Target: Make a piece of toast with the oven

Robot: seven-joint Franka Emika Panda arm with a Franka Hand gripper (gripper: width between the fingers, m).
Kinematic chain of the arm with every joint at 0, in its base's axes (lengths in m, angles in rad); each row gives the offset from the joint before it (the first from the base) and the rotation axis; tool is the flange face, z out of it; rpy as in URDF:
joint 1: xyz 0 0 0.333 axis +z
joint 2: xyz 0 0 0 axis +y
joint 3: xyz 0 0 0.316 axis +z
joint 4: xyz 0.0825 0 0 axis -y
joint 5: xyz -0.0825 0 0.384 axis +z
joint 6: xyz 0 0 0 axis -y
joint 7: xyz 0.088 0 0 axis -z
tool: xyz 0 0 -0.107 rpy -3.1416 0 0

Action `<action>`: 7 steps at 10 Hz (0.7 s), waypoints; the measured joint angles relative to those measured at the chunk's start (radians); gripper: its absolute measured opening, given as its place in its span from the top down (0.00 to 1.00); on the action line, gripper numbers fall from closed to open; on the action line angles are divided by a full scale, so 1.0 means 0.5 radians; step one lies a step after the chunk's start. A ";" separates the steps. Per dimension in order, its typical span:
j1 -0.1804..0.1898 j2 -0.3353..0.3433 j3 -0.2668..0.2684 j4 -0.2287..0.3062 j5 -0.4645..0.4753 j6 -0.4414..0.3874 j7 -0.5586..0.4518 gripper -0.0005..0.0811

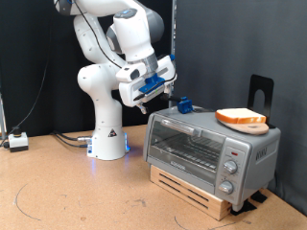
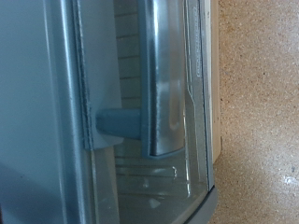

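Note:
The oven (image 1: pixel 206 146) is a silver box with its glass door shut, standing on the exterior view's right. On its roof lies the piece of toast (image 1: pixel 242 117), resting on a round wooden plate (image 1: pixel 251 126). My gripper (image 1: pixel 169 99) hangs just above the oven's top corner on the exterior view's left, beside a small blue-and-black block (image 1: pixel 184 105). Nothing shows between the fingers from this angle. The wrist view is filled by the oven's door handle (image 2: pixel 163 84) and glass (image 2: pixel 131 182) from very close; no fingers appear in it.
The oven sits on a low wooden pallet (image 1: pixel 192 189). A black stand (image 1: pixel 260 93) rises behind the oven. The arm's white base (image 1: pixel 107 139) stands on the brown table (image 1: pixel 77 196), with cables and a small white box (image 1: pixel 17 141) at the exterior view's left.

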 joint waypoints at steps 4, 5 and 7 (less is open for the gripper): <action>-0.001 0.172 0.020 -0.042 -0.025 0.212 0.012 0.00; 0.001 0.229 0.029 -0.043 -0.024 0.270 0.012 0.00; 0.014 0.330 0.038 -0.044 -0.019 0.342 0.011 0.00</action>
